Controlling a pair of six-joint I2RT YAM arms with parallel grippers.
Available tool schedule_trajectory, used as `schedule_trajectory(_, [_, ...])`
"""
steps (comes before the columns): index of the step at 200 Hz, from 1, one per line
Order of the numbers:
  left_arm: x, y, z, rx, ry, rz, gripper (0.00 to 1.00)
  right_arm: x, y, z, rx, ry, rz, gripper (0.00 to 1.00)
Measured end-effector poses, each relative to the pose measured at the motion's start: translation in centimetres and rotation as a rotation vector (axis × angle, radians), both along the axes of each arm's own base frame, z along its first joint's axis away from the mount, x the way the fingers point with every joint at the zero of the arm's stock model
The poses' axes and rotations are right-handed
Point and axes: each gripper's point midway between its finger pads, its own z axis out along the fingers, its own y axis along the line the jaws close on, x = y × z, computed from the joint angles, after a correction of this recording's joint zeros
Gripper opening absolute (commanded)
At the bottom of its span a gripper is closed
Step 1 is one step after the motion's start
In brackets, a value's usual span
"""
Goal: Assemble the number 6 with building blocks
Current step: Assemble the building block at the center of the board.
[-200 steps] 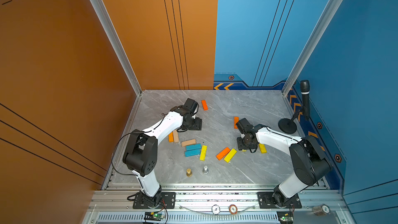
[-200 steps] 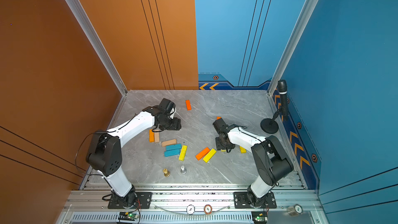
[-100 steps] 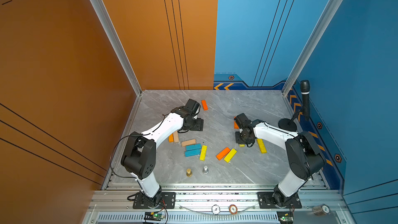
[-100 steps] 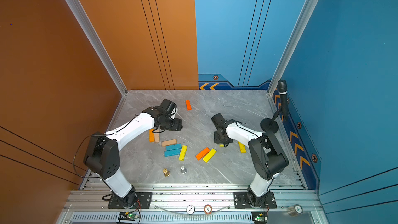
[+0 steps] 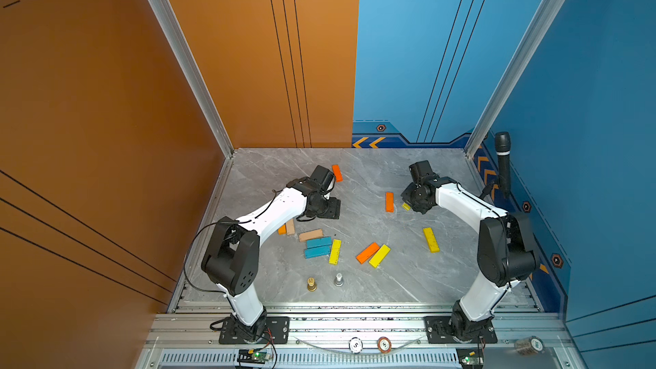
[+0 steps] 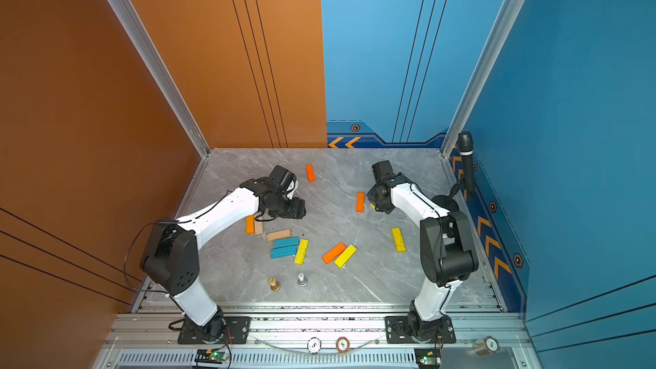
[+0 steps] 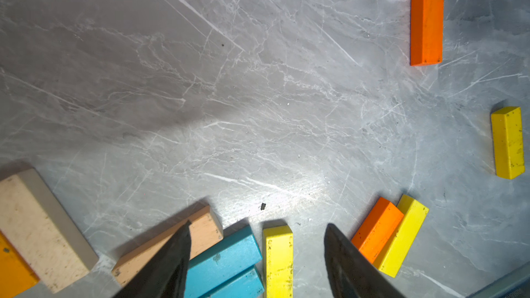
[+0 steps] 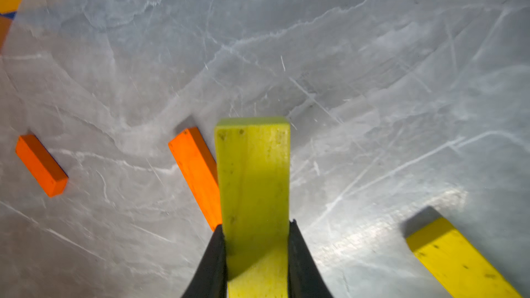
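Nearest, a gold pawn point(image 5: 311, 283) and a silver pawn point(image 5: 338, 279) stand near the front of the table point(image 5: 401, 289). Beyond them two teal planks point(image 5: 318, 243) lie flat, side by side. The left gripper point(image 7: 258, 223) hangs just past these, jaws apart and empty. The right gripper point(image 8: 255, 225) is clamped on a yellow plank point(image 8: 252, 167), apparently clear of the marble, beside the mid-table orange plank point(image 8: 198, 176). Farthest back lies the far orange plank point(image 5: 337, 172).

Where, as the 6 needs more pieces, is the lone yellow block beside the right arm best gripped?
Pinch the lone yellow block across its narrow width at mid-length, coming from straight above. It lies flat on the table, with nothing touching its long sides.
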Motion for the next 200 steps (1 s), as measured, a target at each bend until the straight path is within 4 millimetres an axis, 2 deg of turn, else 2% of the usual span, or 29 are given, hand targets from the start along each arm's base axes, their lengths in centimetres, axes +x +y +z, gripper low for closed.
schedule_trajectory(58, [-0.3,-0.5,0.0,-0.005,0.004,-0.015,0.74,2.0,0.0,-3.6,0.116,0.021,-0.308,0.19])
schedule_trajectory(114, [-0.6,-0.9,0.0,-0.006,0.004,-0.026,0.74,4.7,0.4,-4.6,0.193,-0.018,-0.496,0.22])
schedule_trajectory(141, [-0.7,-1.1,0.0,-0.006,0.004,-0.031,0.74,4.8,0.7,-4.9,0.212,-0.020,-0.563,0.24])
schedule_trajectory(158, [-0.7,-1.1,0.0,-0.006,0.004,-0.031,0.74,4.8,0.8,-5.1,0.229,-0.015,-0.599,0.29])
schedule_trajectory(200, [-0.7,-1.0,0.0,-0.006,0.003,-0.031,0.74,5.6,1.1,-4.8,0.265,-0.026,-0.649,0.57])
